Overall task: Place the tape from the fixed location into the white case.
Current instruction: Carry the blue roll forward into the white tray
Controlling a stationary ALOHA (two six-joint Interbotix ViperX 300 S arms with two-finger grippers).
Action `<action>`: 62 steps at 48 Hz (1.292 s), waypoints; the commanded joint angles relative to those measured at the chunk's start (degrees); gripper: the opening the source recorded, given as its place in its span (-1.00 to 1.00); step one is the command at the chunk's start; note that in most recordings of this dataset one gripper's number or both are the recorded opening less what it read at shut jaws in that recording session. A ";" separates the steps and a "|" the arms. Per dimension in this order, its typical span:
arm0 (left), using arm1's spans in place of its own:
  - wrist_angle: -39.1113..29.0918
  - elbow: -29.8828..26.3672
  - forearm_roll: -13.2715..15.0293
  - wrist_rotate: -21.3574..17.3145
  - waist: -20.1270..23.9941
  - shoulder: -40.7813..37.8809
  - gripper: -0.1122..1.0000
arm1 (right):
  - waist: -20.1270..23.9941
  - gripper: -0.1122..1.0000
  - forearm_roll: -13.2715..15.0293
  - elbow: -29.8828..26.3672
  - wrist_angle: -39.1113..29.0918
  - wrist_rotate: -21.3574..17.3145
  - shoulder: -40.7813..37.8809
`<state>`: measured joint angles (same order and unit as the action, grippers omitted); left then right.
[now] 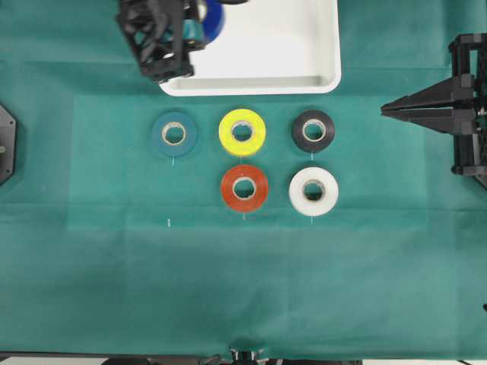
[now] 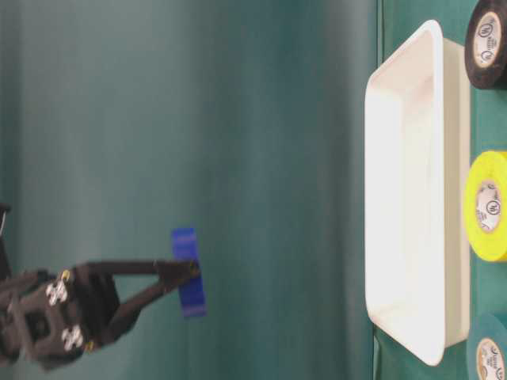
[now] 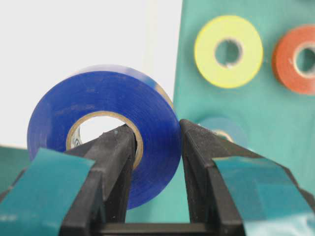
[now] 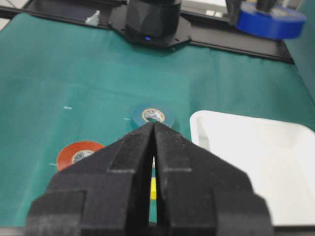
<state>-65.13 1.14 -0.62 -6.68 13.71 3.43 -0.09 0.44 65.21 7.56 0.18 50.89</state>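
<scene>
The royal-blue tape (image 3: 113, 118) with its pale core is gripped through its wall by my left gripper (image 3: 155, 132), one finger inside the core and one outside. In the overhead view the left gripper (image 1: 199, 23) holds the tape (image 1: 214, 18) over the left end of the white case (image 1: 304, 80). The table-level view shows the tape (image 2: 188, 273) held well above the case (image 2: 412, 198). In the right wrist view the tape (image 4: 269, 22) shows at top right and the case (image 4: 256, 162) at lower right. My right gripper (image 1: 386, 111) is shut and empty at the right table edge; it also shows in the right wrist view (image 4: 153, 125).
Five rolls lie on the green cloth below the case: teal-blue (image 1: 173, 134), yellow (image 1: 242, 131), black (image 1: 313, 130), red (image 1: 244, 187), white (image 1: 313, 191). The left arm's body (image 1: 156, 38) hangs over the case's left corner.
</scene>
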 commanded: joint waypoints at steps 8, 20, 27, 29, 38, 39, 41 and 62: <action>0.35 -8.44 -0.18 -2.64 0.18 -3.96 -0.36 | 0.00 -0.80 0.00 -1.85 0.26 0.00 -0.18; 0.35 -11.43 -0.18 -3.87 0.44 -6.77 -0.36 | 0.00 -0.80 0.00 -1.76 0.26 -0.09 -0.18; 0.35 -11.43 -0.18 -3.87 0.70 -6.94 -0.36 | -0.09 -0.80 0.00 -1.76 0.26 0.09 -0.18; 0.35 -11.34 -0.18 -3.87 0.70 -6.86 -0.36 | -0.09 -0.80 0.00 -1.85 0.26 0.09 -0.18; 0.35 -11.16 -0.18 -3.87 0.79 -6.94 -0.36 | 0.00 -0.80 0.00 -1.85 0.18 0.09 -0.18; 0.35 -11.07 -0.18 -3.87 0.79 -6.94 -0.36 | -0.09 -0.80 0.00 -1.85 0.18 0.09 -0.18; 0.35 -11.07 -0.18 -3.87 0.79 -7.03 -0.36 | -0.09 -0.80 0.00 -1.85 0.09 0.09 -0.18; 0.53 -10.46 -0.18 -4.04 0.97 -8.53 -0.36 | -0.09 -0.80 0.00 -1.85 -0.18 0.00 -0.26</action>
<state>-65.04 -8.70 -0.62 -10.55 14.41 -5.71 -0.09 0.44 65.04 7.21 0.18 50.89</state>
